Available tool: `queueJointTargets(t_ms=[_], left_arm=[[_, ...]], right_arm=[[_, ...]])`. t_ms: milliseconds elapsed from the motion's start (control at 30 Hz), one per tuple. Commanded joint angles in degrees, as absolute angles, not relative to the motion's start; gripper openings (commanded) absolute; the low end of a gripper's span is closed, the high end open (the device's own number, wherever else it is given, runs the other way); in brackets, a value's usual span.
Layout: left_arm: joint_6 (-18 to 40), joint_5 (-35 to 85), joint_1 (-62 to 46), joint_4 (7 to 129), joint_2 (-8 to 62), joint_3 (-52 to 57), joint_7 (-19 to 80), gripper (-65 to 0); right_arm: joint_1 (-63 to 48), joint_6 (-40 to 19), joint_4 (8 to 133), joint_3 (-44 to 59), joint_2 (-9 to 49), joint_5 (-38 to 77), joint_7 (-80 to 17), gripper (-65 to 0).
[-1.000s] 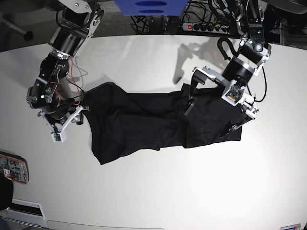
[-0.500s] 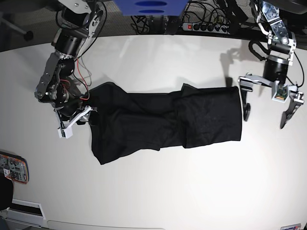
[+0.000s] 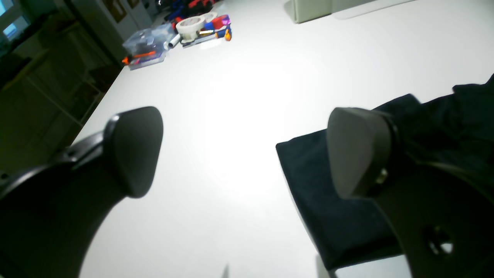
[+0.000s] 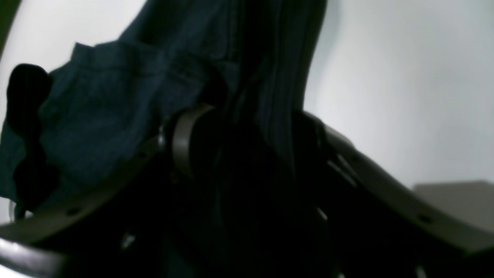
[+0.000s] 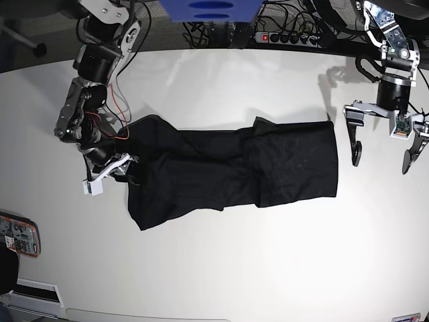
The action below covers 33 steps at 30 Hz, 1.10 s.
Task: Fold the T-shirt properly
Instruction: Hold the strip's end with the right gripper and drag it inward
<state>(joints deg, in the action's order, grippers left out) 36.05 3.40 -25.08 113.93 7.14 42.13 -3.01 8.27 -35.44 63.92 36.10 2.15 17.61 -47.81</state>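
Note:
The black T-shirt (image 5: pixel 228 171) lies spread across the middle of the white table (image 5: pixel 221 268), partly folded, with its right half flat and its left part rumpled. My left gripper (image 5: pixel 381 161) hangs open just right of the shirt's right edge, touching nothing. In the left wrist view its fingers (image 3: pixel 135 150) stand wide apart over bare table, with the T-shirt's corner (image 3: pixel 320 193) beside the right one. My right gripper (image 5: pixel 124 168) is at the shirt's left edge. In the right wrist view, bunched T-shirt cloth (image 4: pixel 115 104) runs between the jaws of the right gripper (image 4: pixel 254 146).
A flat device (image 5: pixel 17 235) lies at the table's left edge. A power strip (image 5: pixel 288 37) and cables run behind the far edge. In the left wrist view, a tape roll (image 3: pixel 191 25) and a clear box (image 3: pixel 144 48) of small items sit at the table's far end.
My left gripper has come off the shirt's right part and swung right, open, beyond its edge. My right gripper has shifted in onto the shirt's left edge.

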Motion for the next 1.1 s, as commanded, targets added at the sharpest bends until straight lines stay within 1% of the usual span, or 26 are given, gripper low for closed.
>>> queueJointTargets(t_ms=[0, 233, 300, 533, 600, 633, 667, 700, 767, 933, 1067], left_arm=[[35.74, 4.44, -24.92, 114.86, 7.52, 42.42, -4.70, 0.0], [35.74, 4.44, -24.92, 114.86, 7.52, 42.15, -4.70, 0.0], [35.74, 4.44, -24.92, 114.86, 7.52, 42.15, -4.70, 0.0], [35.74, 4.44, -24.92, 114.86, 7.52, 42.33, -4.70, 0.0], [35.74, 4.44, -24.92, 114.86, 7.52, 42.24, -4.70, 0.0], [35.74, 4.44, -24.92, 114.86, 7.52, 42.15, -4.70, 0.0], [35.74, 4.44, -24.92, 114.86, 7.52, 42.07, -4.70, 0.0], [35.74, 4.44, -24.92, 114.86, 7.52, 42.07, -4.70, 0.0], [35.74, 4.44, -24.92, 114.86, 7.52, 41.98, -4.70, 0.0], [35.74, 4.44, -24.84, 114.86, 7.52, 41.98, -4.70, 0.0], [35.74, 4.44, -24.84, 114.86, 7.52, 41.98, -4.70, 0.0]], right_arm=[[7.78, -34.07, 63.08, 35.74, 1.89, 13.41, -53.32, -33.3], [7.78, -33.98, 63.16, 30.29, 0.48, 13.58, -53.41, -33.3], [7.78, -33.98, 63.08, 28.88, -0.84, 13.58, -53.41, -33.3], [7.78, -33.98, 62.73, 26.77, -1.45, 13.58, -53.32, -33.4], [7.78, -33.98, 62.73, 26.77, -1.45, 13.58, -53.23, -34.5], [7.78, -33.98, 62.73, 26.68, -1.45, 13.58, -53.23, -36.9], [7.78, -33.98, 62.73, 26.68, -1.45, 13.58, -53.23, -41.3], [7.78, -33.98, 62.73, 26.68, -1.45, 13.58, -53.23, -47.7], [7.78, -33.71, 62.64, 26.42, -1.45, 13.14, -53.49, -65.0], [7.43, -32.92, 64.22, 26.51, -1.27, 13.58, -54.55, -65.0], [7.43, -32.92, 71.16, 26.42, -1.19, 17.19, -53.41, -65.0]])
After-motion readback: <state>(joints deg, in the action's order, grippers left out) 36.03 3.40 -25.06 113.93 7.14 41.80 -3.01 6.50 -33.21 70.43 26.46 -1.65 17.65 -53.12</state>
